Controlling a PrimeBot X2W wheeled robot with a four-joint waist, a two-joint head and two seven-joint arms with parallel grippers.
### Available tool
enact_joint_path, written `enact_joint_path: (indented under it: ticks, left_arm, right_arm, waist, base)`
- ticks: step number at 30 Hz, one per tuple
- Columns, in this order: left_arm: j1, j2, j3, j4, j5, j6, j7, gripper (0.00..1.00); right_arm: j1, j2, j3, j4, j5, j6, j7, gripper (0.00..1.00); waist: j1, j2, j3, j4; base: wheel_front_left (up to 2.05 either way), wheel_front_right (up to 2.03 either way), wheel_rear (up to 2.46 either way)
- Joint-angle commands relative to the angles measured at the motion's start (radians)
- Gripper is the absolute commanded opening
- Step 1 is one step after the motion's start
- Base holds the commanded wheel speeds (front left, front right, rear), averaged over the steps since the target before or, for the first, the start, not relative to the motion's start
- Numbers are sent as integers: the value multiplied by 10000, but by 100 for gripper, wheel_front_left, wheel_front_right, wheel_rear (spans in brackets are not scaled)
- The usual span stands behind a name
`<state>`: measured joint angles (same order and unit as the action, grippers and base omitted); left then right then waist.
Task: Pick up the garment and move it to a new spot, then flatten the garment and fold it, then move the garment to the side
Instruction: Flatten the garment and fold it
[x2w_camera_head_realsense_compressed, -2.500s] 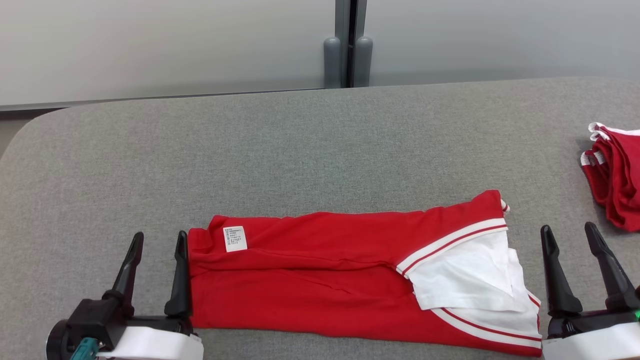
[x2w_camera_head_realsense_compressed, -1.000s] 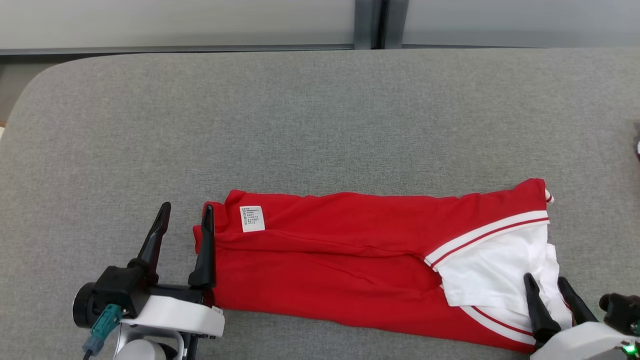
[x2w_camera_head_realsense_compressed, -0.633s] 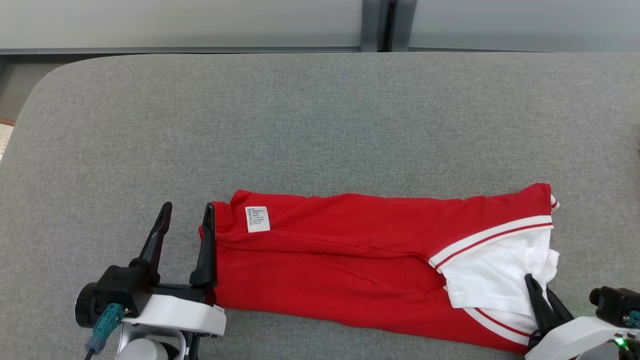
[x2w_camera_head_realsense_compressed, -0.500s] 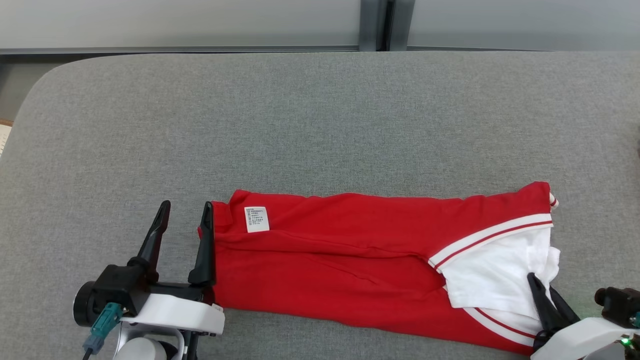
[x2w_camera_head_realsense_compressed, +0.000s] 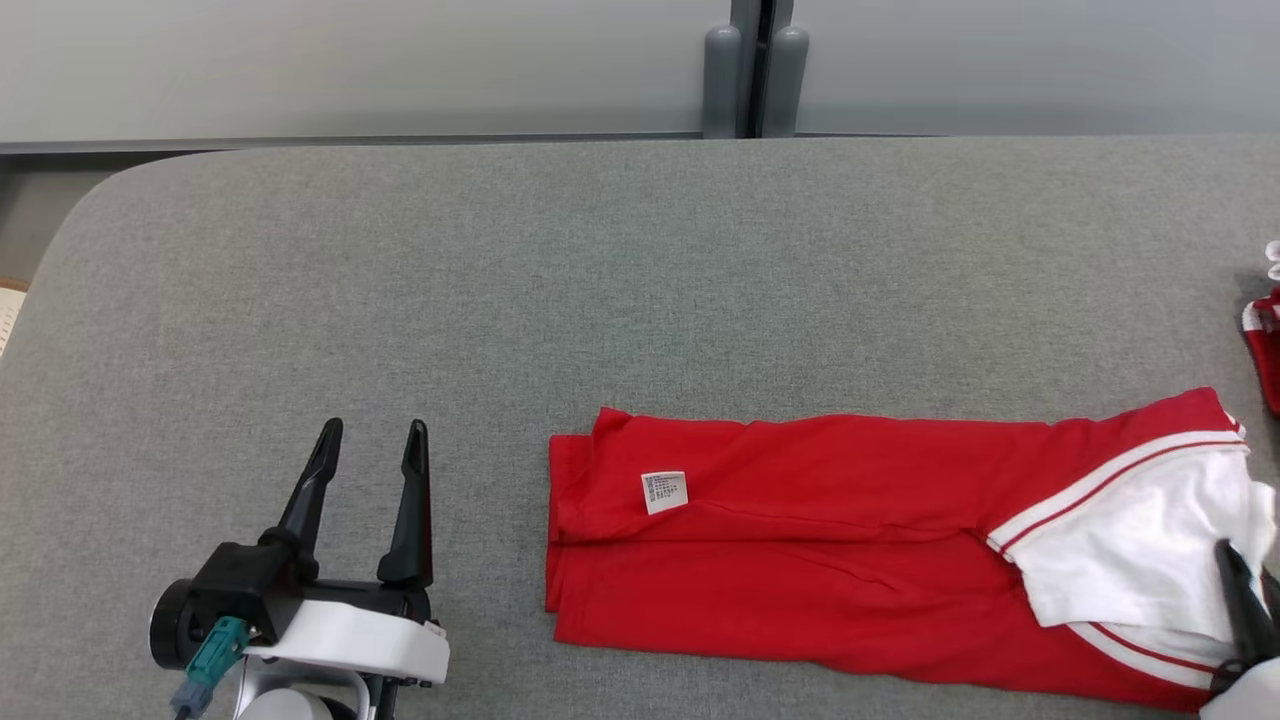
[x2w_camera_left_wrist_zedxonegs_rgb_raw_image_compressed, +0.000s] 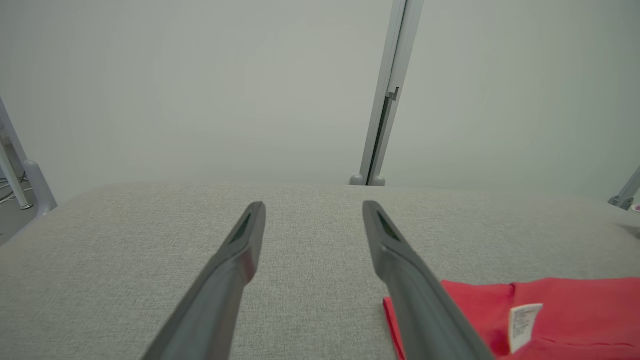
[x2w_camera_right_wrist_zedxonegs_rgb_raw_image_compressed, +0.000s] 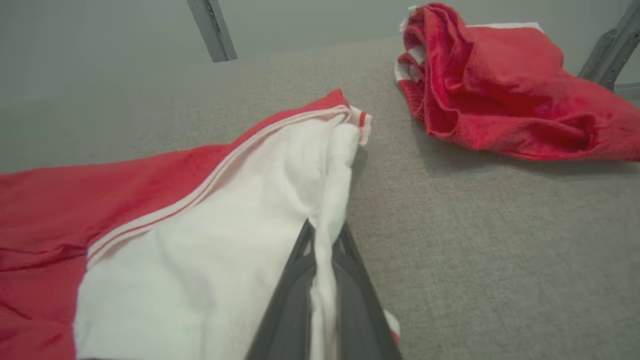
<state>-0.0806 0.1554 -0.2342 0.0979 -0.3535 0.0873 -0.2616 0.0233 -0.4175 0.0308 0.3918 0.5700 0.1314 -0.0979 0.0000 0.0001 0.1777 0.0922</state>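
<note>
The garment (x2w_camera_head_realsense_compressed: 800, 540) lies folded into a long red band on the grey table (x2w_camera_head_realsense_compressed: 600, 280), with a white panel and striped trim at its right end and a small label near its left end. My right gripper (x2w_camera_head_realsense_compressed: 1245, 565) is at the lower right, shut on the white fabric's edge (x2w_camera_right_wrist_zedxonegs_rgb_raw_image_compressed: 330, 165), which is pinched between its fingers (x2w_camera_right_wrist_zedxonegs_rgb_raw_image_compressed: 295, 295). My left gripper (x2w_camera_head_realsense_compressed: 373, 428) stands open at the lower left, a clear gap away from the garment's left edge (x2w_camera_left_wrist_zedxonegs_rgb_raw_image_compressed: 575, 310). Nothing is between its fingers (x2w_camera_left_wrist_zedxonegs_rgb_raw_image_compressed: 235, 260).
A heap of other red and white clothes (x2w_camera_right_wrist_zedxonegs_rgb_raw_image_compressed: 500, 85) lies on the table to the right of the garment, at the right edge (x2w_camera_head_realsense_compressed: 1265, 340) in the head view. A grey wall with a vertical post (x2w_camera_head_realsense_compressed: 755, 70) stands behind the table.
My right gripper shut on the white fabric and dragged the garment to the right, away from my left gripper, whose finger had been at its left edge. The head camera also shifted.
</note>
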Motion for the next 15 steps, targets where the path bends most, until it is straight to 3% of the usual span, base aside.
enact_joint_path:
  ticks: [1,5,10,15]
  left_arm:
    - [94,45,60,17,18,-44,-41,100]
    - [139,33,22,38,45,-60,-41,100]
    - [45,4,-139,142,29,-158,-33,100]
    - [-188,-81,-295,232,15,-245,-19,100]
  right_arm:
    - [-36,-7,17,-286,-212,-14,21,0]
    - [-236,7,370,-2072,-972,-8,732,0]
    - [-621,498,1332,-4387,-1680,-8,2216,0]
    - [-1181,1304,2894,-5220,-1678,-8,3107,0]
  waist:
    - [0,-1,-85,-57]
    - [0,-1,-275,-103]
    - [0,-1,-447,54]
    - [0,-1,-416,414]
  base:
    - [0,0,0]
    - [0,0,0]
    - [0,0,0]
    - [0,0,0]
